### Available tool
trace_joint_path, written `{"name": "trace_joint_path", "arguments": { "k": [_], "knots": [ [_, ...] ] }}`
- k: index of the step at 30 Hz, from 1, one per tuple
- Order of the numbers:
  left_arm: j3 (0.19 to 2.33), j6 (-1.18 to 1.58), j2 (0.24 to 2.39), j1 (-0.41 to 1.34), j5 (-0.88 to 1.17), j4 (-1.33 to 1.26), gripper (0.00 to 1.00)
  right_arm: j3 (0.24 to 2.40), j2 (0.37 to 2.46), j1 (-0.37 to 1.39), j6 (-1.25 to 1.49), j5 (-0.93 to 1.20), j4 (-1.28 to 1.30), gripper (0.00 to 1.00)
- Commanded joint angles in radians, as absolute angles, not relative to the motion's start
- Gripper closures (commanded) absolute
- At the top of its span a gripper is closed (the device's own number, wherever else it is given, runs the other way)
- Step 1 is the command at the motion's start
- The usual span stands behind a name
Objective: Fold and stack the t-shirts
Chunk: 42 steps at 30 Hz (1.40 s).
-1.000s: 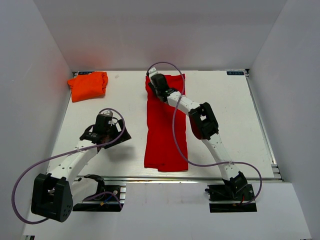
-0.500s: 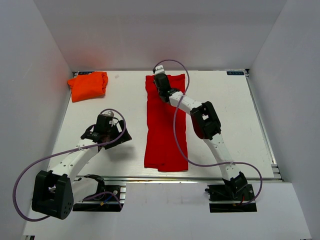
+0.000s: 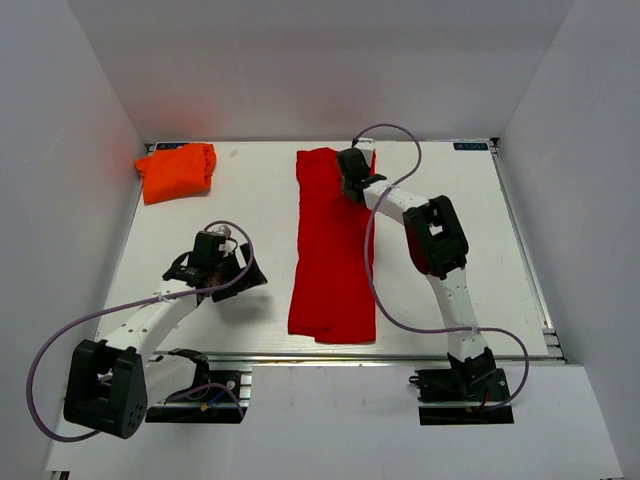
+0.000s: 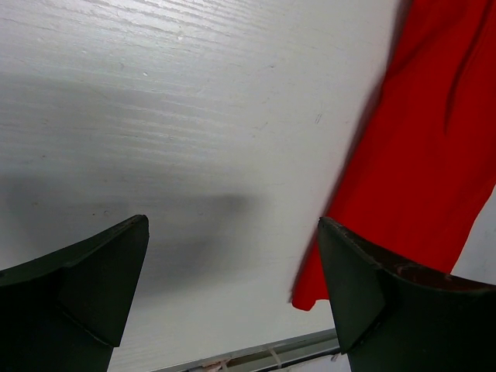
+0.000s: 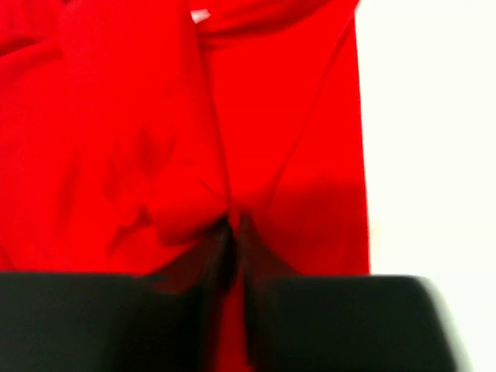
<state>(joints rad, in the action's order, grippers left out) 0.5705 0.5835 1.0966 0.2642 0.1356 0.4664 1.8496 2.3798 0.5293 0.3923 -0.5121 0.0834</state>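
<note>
The bright red t-shirt (image 3: 328, 262) lies as a long narrow strip down the middle of the table, its white neck label (image 5: 200, 15) at the far end. My right gripper (image 3: 352, 180) sits on the shirt's far right corner. Its jaws (image 5: 235, 232) are shut, pinching a ridge of the red t-shirt (image 5: 116, 116). The orange t-shirt (image 3: 177, 171) is bunched in a folded heap at the far left corner. My left gripper (image 3: 218, 274) hovers open over bare table left of the red shirt, nothing between its fingers (image 4: 232, 287). The red hem (image 4: 426, 139) shows to its right.
White walls close in the table on three sides. A metal rail (image 3: 400, 355) runs along the near edge, with both arm bases just behind it. Bare white tabletop (image 3: 470, 230) stretches right of the red shirt.
My right gripper has slid rightward across the red shirt's far end and closed on the fabric, shifting that end slightly right. The left arm has barely moved.
</note>
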Motion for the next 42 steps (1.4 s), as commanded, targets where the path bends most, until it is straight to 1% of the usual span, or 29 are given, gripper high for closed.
{"name": "trace_joint_path", "arguments": {
  "k": [1,2,3,4,5,6,8,9,12,13,14,15,16,19,20,24,27,31,33,37,39,40,42],
  "knots": [
    [0.568,0.574,1.081,0.267,0.172,0.440,0.00,1.818,2.309,0.515,0.535,-0.520,0.107,0.79],
    [0.568,0.574,1.081,0.267,0.172,0.440,0.00,1.809,2.303,0.523,0.548,-0.523,0.112,0.68],
    [0.568,0.574,1.081,0.267,0.172,0.440,0.00,1.804,2.290,0.497,0.573,-0.511,0.127,0.59],
    [0.568,0.574,1.081,0.267,0.172,0.440,0.00,1.799,2.286,0.488,0.587,-0.491,0.133,0.42],
    [0.568,0.574,1.081,0.267,0.172,0.440,0.00,1.795,2.281,0.480,0.607,-0.470,0.153,0.33],
    [0.568,0.574,1.081,0.267,0.172,0.440,0.00,1.790,2.266,0.476,0.610,-0.434,0.152,0.28],
    [0.568,0.574,1.081,0.267,0.181,0.440,0.00,1.761,2.244,0.462,0.623,-0.411,0.158,0.24],
    [0.568,0.574,1.081,0.267,0.181,0.440,0.00,1.752,2.237,0.451,0.638,-0.388,0.158,0.24],
    [0.568,0.574,1.081,0.267,0.190,0.440,0.00,1.709,2.198,0.446,0.653,-0.431,0.135,0.24],
    [0.558,0.574,1.081,0.267,0.190,0.440,0.00,1.706,2.181,0.448,0.561,-0.426,0.115,0.22],
    [0.558,0.574,1.081,0.267,0.190,0.440,0.00,1.713,2.183,0.451,0.520,-0.425,0.100,0.19],
    [0.558,0.574,1.081,0.267,0.190,0.440,0.00,1.738,2.183,0.465,0.473,-0.378,0.072,0.15],
    [0.558,0.574,1.081,0.267,0.190,0.440,0.00,1.779,2.203,0.468,0.345,-0.364,0.074,0.14],
    [0.558,0.574,1.081,0.267,0.190,0.431,0.00,1.880,2.262,0.495,0.235,-0.342,0.115,0.13],
    [0.558,0.574,1.081,0.267,0.190,0.431,0.00,1.946,2.275,0.499,0.201,-0.342,0.123,0.13],
    [0.549,0.574,1.094,0.267,0.190,0.411,0.00,2.068,2.376,0.518,0.076,-0.318,0.106,0.11],
    [0.549,0.574,1.118,0.267,0.199,0.402,0.00,2.236,2.474,0.544,-0.026,-0.315,0.130,0.11],
    [0.560,0.565,1.146,0.267,0.199,0.402,0.00,2.250,2.543,0.575,-0.161,-0.409,0.013,0.20],
    [0.560,0.565,1.157,0.267,0.199,0.393,0.00,2.267,2.578,0.586,-0.237,-0.459,-0.055,0.22],
    [0.560,0.565,1.157,0.267,0.199,0.393,0.00,2.321,2.635,0.588,-0.293,-0.495,-0.075,0.24],
    [0.560,0.565,1.157,0.267,0.199,0.393,0.00,2.319,2.649,0.588,-0.304,-0.505,-0.092,0.30],
    [0.560,0.565,1.157,0.267,0.199,0.393,0.00,2.315,2.652,0.586,-0.304,-0.512,-0.095,0.36],
    [0.560,0.565,1.166,0.267,0.199,0.383,0.00,2.312,2.655,0.589,-0.304,-0.538,-0.117,0.42]
  ]
}}
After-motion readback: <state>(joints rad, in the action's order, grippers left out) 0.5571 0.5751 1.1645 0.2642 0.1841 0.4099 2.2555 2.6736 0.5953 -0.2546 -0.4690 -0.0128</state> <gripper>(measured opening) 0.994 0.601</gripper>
